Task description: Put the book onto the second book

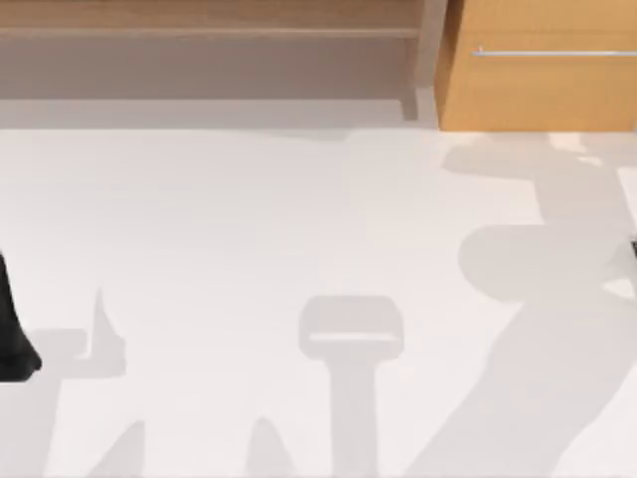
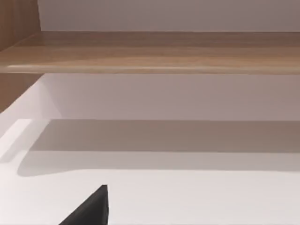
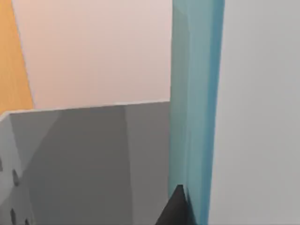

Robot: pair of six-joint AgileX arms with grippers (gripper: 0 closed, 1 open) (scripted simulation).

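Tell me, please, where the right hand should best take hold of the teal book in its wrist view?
Probably across its thickness, pressing the two broad faces, coming from the narrow edge facing the wrist camera. The teal book shows as a long slim slab by a grey bin. The right hand sits at that edge; the left arm waits at the left of the table.

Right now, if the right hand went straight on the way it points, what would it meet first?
Probably the teal book, upright directly ahead of the right hand's fingertip in its wrist view, beside a grey box wall. Depth is unclear.
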